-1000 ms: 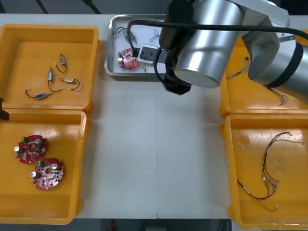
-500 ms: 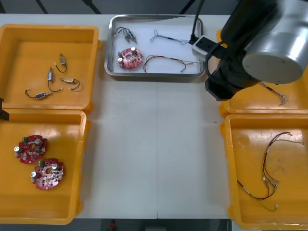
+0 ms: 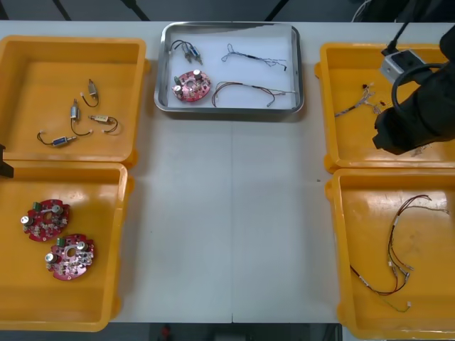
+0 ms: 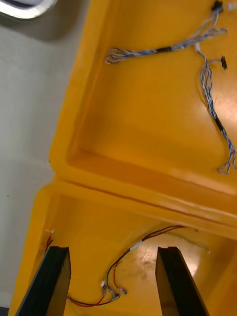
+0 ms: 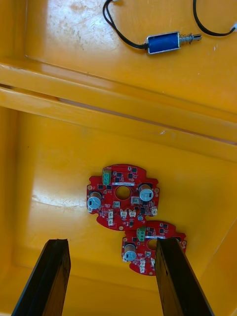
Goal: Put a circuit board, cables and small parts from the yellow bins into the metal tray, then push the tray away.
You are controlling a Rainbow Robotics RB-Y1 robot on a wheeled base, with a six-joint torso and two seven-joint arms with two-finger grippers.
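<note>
Loading is judged done, or nearly so: the tray (image 3: 227,109), at top centre of the front view, is seen w/ a red board (image 3: 192,85) in its left half, a red & yellow cable (image 3: 249,91) just beside the board, a thin blue & white cable (image 3: 252,55) above that, and a small part (image 3: 186,50) w/ black leads in its upper left corner. One of each kind is thus counted inside, so nothing more prob. needs fetching

The right gripper (image 4: 112,281) is held over the right-hand bins, well apart from the tray; its fingers are spread & nothing is pinched between them. Under it the wall between the two bins is seen, w/ blue & white cables (image 4: 148,52) in the upper right bin (image 3: 324,106) and red & yellow cables (image 3: 398,249) in the lower right bin (image 3: 335,249)

The left gripper (image 5: 111,279) is parked over the lower left bin (image 3: 122,241), fingers likewise spread & empty, w/ two spare boards (image 5: 122,195) below it. More small parts (image 3: 75,114) lie in the upper left bin (image 3: 140,92)

What's left is taken to be the push: the tray is touched by neither gripper, and whether it has been shoved at all can't be told from its place alone. For that step an arm would have to be brought to the tray's near rim
</note>
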